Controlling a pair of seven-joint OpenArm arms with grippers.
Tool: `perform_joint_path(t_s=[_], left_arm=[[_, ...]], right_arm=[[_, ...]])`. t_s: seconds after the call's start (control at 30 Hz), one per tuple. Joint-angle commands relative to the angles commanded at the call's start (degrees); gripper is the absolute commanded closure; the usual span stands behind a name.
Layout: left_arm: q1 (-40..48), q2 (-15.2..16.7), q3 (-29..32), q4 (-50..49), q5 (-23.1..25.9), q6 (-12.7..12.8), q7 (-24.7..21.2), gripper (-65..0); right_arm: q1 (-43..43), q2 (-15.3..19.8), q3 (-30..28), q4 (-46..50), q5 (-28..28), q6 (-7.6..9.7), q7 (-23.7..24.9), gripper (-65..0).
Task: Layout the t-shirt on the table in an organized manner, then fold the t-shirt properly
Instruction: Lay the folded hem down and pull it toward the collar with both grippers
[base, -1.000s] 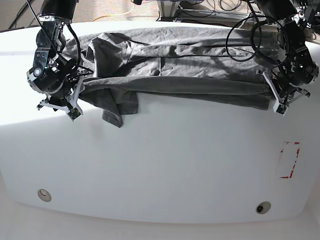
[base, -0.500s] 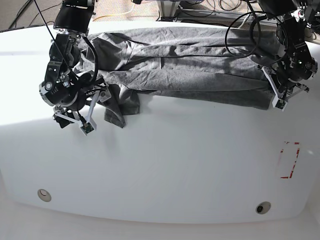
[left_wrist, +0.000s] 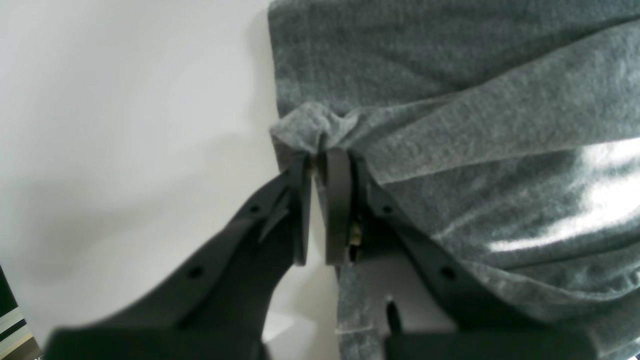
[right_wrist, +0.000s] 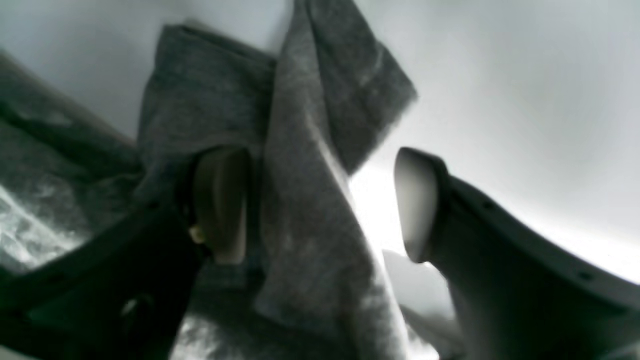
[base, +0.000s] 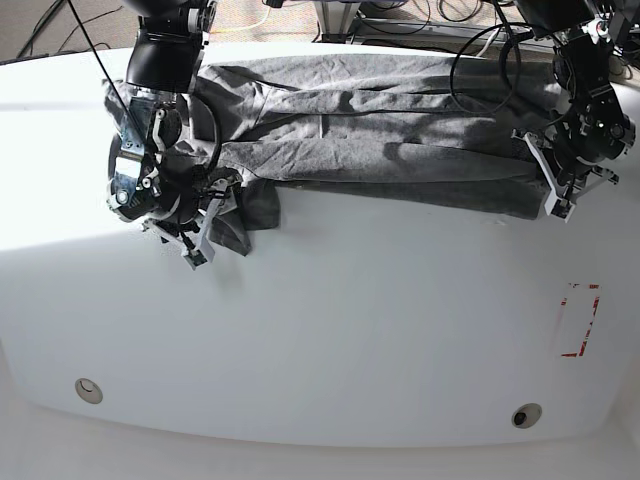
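- bench (base: 330, 330): glossy white. Near edge has two round grommet holes (base: 88, 389), one at each end. Red tape rectangle (base: 579, 320) sits on the base view's right side, well clear of the cloth.
- right claw (base: 205, 225): on the base view's left, at the shirt's near-left corner. Wrist view shows the jaws spread apart, a hanging fold of grey cloth between them, against one pad (right_wrist: 220, 205) and clear of the other. Not clamped.
- left claw (base: 560, 185): on the base view's right, at the shirt's right end. Wrist view shows the jaws pinched together on a bunched bit of the cloth edge, fingertips (left_wrist: 336, 200) nearly touching.
- t-shirt (base: 380, 130): dark heather grey, stretched in a long wrinkled band across the far half of the bench between the two claws. A small flap hangs toward the near side at the left end.
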Motion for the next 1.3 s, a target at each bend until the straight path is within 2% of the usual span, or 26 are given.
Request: perform_joint_path(t_s=[0.1, 0.2, 0.4, 0.73, 0.93, 1.07, 1.2, 1.3], left_arm=[[0.0, 0.0, 0.0, 0.0, 0.0, 0.0, 0.0, -3.6], [0.0, 0.1, 0.1, -0.1, 0.1, 0.0, -0.1, -3.6], [-0.1, 0.1, 0.3, -1.3, 0.0, 0.0, -0.1, -3.6], [-0.1, -0.1, 0.3, -4.1, 0.0, 0.0, -0.2, -3.6], [-0.1, 0.0, 0.3, -4.2, 0.1, 0.0, -0.2, -3.6], [-0.1, 0.1, 0.4, -4.2, 0.2, 0.0, -0.2, -3.6], [-0.1, 0.0, 0.4, -5.1, 0.2, 0.0, -0.3, -3.6], [-0.2, -0.1, 0.4, -6.1, 0.2, 0.0, -0.3, -3.6]], right_arm=[[-0.1, 0.0, 0.0, -0.9, 0.0, 0.00, 0.2, -18.1], [-0.1, 0.0, 0.0, 0.1, 0.0, 0.00, 0.1, -0.8], [-0.2, 0.0, 0.0, 6.2, 0.0, 0.00, -3.3, -1.6], [-2.1, 0.1, 0.3, 22.2, 0.6, 0.00, -15.8, 0.0], [-7.2, -0.6, 0.0, 30.9, 0.8, 0.00, -16.7, 0.0], [-11.0, -1.5, 0.3, 31.4, 5.1, 0.00, -16.7, 0.0], [-15.7, -0.4, 0.4, 31.4, 13.0, 0.00, -16.7, 0.0], [-18.1, 0.6, 0.4, 31.4, 17.0, 0.00, -16.7, 0.0]])
